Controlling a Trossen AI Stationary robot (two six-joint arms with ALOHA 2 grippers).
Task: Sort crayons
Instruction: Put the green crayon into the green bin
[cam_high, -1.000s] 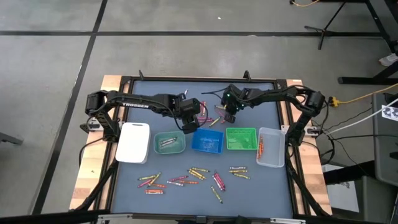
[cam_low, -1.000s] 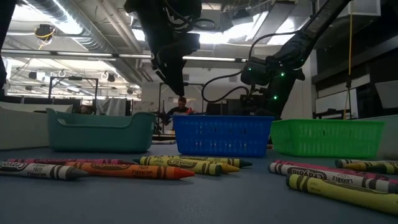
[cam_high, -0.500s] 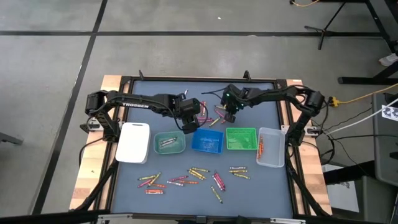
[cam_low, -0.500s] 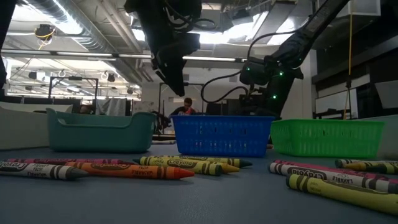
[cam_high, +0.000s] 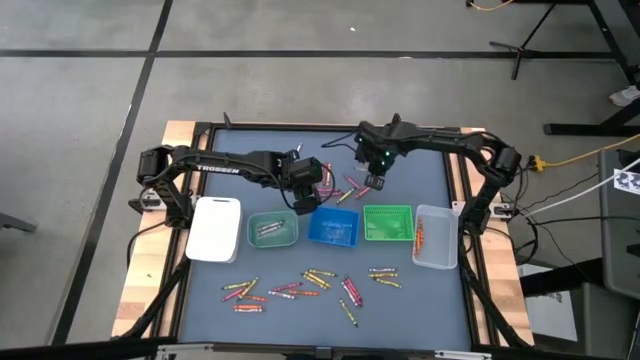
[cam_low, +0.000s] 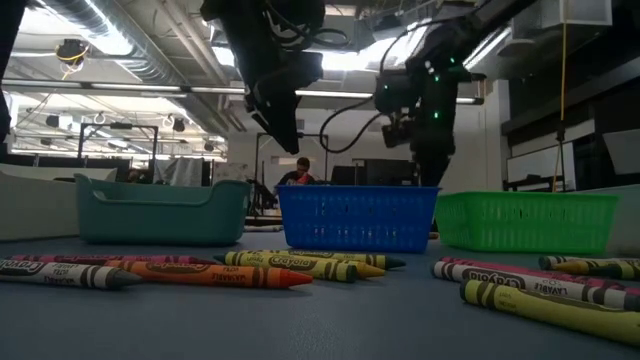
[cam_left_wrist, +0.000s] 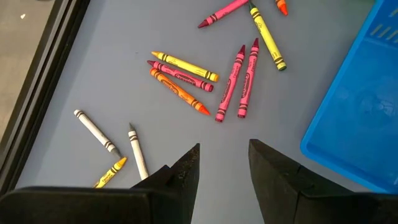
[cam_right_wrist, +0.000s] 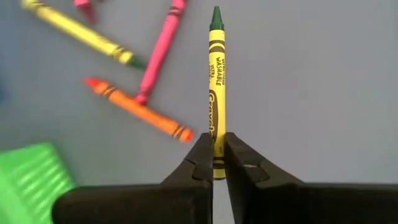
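My right gripper (cam_high: 374, 181) hangs over the far middle of the table, behind the green tray (cam_high: 388, 222), and is shut on a yellow-green crayon (cam_right_wrist: 216, 81) with a dark green tip. Loose crayons lie under it: an orange one (cam_right_wrist: 138, 109), a pink one (cam_right_wrist: 160, 48) and a yellow one (cam_right_wrist: 78, 31). My left gripper (cam_left_wrist: 224, 163) stands open above the table next to the blue tray (cam_left_wrist: 360, 106), with nothing between its fingers. More crayons (cam_left_wrist: 183, 76) lie flat beyond it. Another scatter of crayons (cam_high: 310, 285) lies near the front edge. My right gripper pinches the yellow-green crayon's blunt end (cam_right_wrist: 217, 148) between its two fingertips (cam_right_wrist: 200, 157). The fingers come from above, pointing down. The rest of the crayon sticks out past them, green tip farthest away, clear of the table.
A row of trays crosses the table's middle: white (cam_high: 215, 228), teal (cam_high: 272, 229) with a few crayons, blue (cam_high: 334, 227), green, and clear (cam_high: 435, 238) with a few orange crayons. In the low view a person (cam_low: 291, 170) shows in the room behind the table.
My right gripper has risen from the table and tipped to point straight down, carrying the yellow-green crayon up clear of the surface. In the high view it has shifted a little toward the far edge.
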